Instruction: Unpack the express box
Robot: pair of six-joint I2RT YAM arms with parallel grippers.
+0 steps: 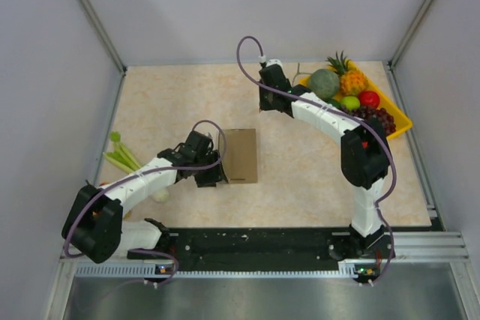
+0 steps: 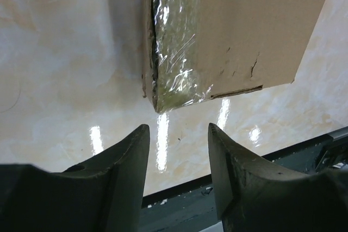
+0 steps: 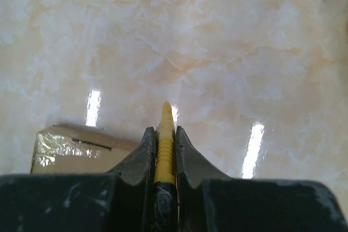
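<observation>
The express box [image 1: 240, 155] is a flat brown cardboard mailer lying shut on the marble table. Clear tape [image 2: 175, 42] shines along its side. My left gripper [image 1: 212, 172] is open and empty just beside the box's near-left corner; in the left wrist view the box [image 2: 244, 31] lies just beyond the gripper [image 2: 178, 134]. My right gripper [image 1: 268, 89] is farther back, apart from the box, and is shut on a yellow cutter [image 3: 165, 134] whose tip pokes out past the fingers. The box's corner [image 3: 76, 150] shows at lower left in the right wrist view.
A yellow tray [image 1: 400, 119] at the back right holds a melon, pineapple, apple, lime and grapes. Green stalks [image 1: 120, 154] lie at the left edge, and a pale round object [image 1: 160, 195] lies under my left arm. A black rail [image 1: 255, 241] runs along the near edge.
</observation>
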